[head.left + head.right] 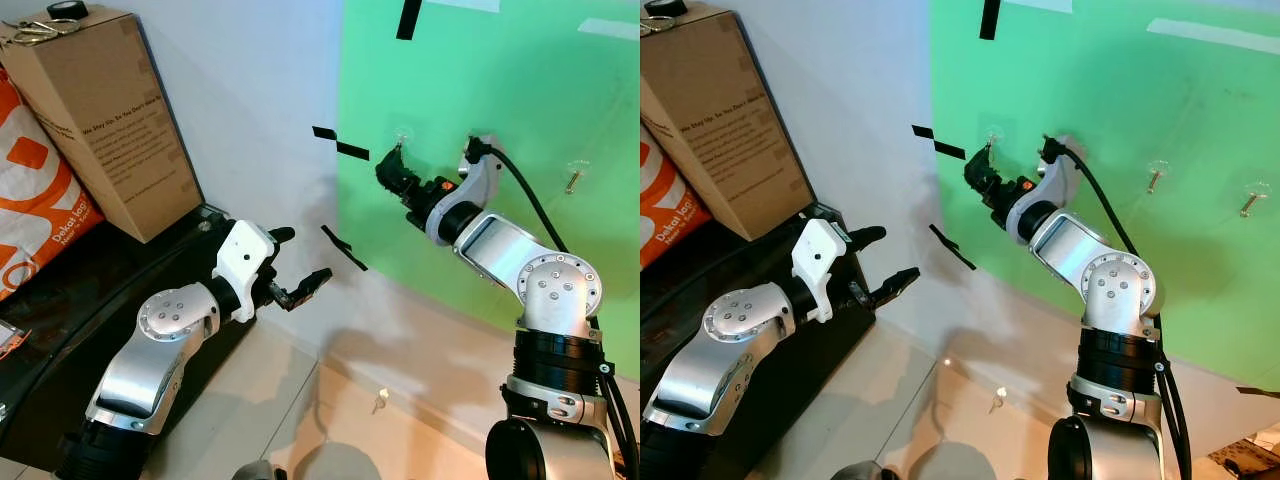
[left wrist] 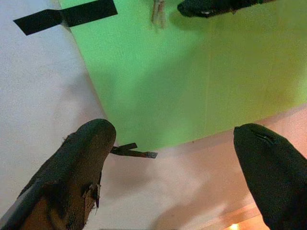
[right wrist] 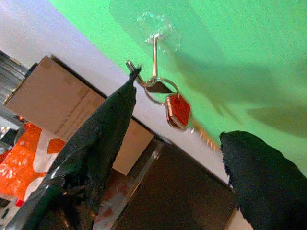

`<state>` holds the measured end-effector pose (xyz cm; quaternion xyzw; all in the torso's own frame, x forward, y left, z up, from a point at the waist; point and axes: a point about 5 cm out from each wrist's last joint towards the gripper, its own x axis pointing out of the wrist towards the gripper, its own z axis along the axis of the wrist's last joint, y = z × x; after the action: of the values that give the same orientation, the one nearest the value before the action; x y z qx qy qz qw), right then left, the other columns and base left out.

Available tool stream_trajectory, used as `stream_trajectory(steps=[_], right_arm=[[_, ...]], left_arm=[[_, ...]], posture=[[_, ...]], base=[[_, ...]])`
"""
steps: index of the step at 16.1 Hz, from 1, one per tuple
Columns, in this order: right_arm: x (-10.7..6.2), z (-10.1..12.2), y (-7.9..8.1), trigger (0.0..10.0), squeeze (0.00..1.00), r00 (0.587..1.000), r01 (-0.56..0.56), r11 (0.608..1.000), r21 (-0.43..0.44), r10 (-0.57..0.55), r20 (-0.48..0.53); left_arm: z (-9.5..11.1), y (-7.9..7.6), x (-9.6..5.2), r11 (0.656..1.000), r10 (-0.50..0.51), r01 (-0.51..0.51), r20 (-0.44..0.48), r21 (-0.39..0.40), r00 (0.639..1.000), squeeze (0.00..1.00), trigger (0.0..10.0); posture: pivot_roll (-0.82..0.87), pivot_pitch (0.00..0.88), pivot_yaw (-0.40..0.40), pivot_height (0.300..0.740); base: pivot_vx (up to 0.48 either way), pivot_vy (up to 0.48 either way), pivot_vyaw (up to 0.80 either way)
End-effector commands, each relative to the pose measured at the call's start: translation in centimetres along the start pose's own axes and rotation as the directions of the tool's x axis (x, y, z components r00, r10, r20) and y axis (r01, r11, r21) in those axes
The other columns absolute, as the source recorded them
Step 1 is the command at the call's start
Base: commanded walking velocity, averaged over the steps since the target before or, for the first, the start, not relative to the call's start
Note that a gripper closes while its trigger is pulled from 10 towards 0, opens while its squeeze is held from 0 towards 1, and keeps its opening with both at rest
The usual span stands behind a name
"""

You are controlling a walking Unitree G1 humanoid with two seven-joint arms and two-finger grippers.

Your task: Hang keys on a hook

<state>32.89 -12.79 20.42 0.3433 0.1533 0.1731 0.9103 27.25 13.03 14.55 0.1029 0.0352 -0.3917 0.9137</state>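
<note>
Keys (image 3: 170, 103) with a red tag hanging by their ring on the clear hook (image 3: 156, 40) stuck to the green board (image 1: 520, 120). Right hand (image 3: 180, 158) raised just beside them, fingers spread, gripping nothing. Left hand (image 1: 298, 265) held lower near the white wall (image 1: 250, 90), fingers spread, empty. Cardboard box (image 1: 100, 120) off to the left.

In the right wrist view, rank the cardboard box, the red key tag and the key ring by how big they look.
1. cardboard box, though it sits much farther back
2. red key tag
3. key ring, close in size to the tag, so that order is unsure
</note>
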Motion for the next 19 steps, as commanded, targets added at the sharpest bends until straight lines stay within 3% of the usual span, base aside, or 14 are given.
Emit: stream_trajectory(steps=[1, 6, 7, 9, 13, 17, 19], right_arm=[[0.3, 0.4, 0.8, 10.0, 0.00, 0.999, -0.044, 0.999, 0.007, 0.043, 0.020], [1.2, 0.8, 1.1, 10.0, 0.00, 0.998, -0.049, 0.999, 0.012, 0.049, 0.034], [2.1, 1.1, 0.8, 10.0, 0.00, 0.998, -0.026, 0.996, 0.083, 0.021, 0.052], [2.5, 1.5, 0.6, 10.0, 0.00, 0.998, -0.016, 0.990, 0.143, 0.006, 0.066], [2.8, 1.7, 0.6, 10.0, 0.00, 0.998, -0.024, 0.984, 0.179, 0.012, 0.067], [2.8, 2.7, 0.7, 10.0, 0.00, 0.994, -0.073, 0.944, 0.323, 0.044, 0.097], [2.9, 3.3, 0.7, 10.0, 0.00, 0.992, -0.103, 0.897, 0.431, 0.062, 0.107]], left_arm=[[0.4, 0.0, -0.1, 1.000, -0.001, 0.001, 0.005, 0.019, 1.000, 0.00, 10.0], [0.4, 0.1, -0.1, 1.000, 0.003, -0.003, 0.004, 0.019, 1.000, 0.00, 10.0], [0.4, 0.1, -0.1, 1.000, 0.001, -0.001, 0.002, 0.019, 1.000, 0.00, 10.0], [0.4, 0.1, -0.2, 1.000, 0.001, -0.001, 0.000, 0.018, 1.000, 0.00, 10.0], [0.3, 0.0, -0.4, 1.000, 0.002, -0.002, -0.006, 0.015, 1.000, 0.00, 10.0], [0.3, 0.0, -0.3, 1.000, -0.002, 0.002, -0.005, 0.010, 1.000, 0.00, 10.0], [0.3, -0.1, -0.1, 1.000, -0.006, 0.006, -0.003, 0.009, 1.000, 0.00, 10.0]], posture=[[0.00, 0.000, 0.040, 0.740], [0.00, 0.000, 0.041, 0.740], [0.00, 0.000, 0.044, 0.740], [0.01, 0.000, 0.043, 0.740], [0.01, 0.000, 0.040, 0.740], [0.00, 0.000, 0.043, 0.740], [0.00, 0.000, 0.044, 0.740]], base=[[0.000, 0.000, 0.00], [0.000, 0.000, 0.00], [0.000, 0.000, 0.00], [0.000, 0.000, 0.00], [0.000, 0.000, 0.00], [0.000, 0.000, 0.00], [0.000, 0.000, 0.00]])
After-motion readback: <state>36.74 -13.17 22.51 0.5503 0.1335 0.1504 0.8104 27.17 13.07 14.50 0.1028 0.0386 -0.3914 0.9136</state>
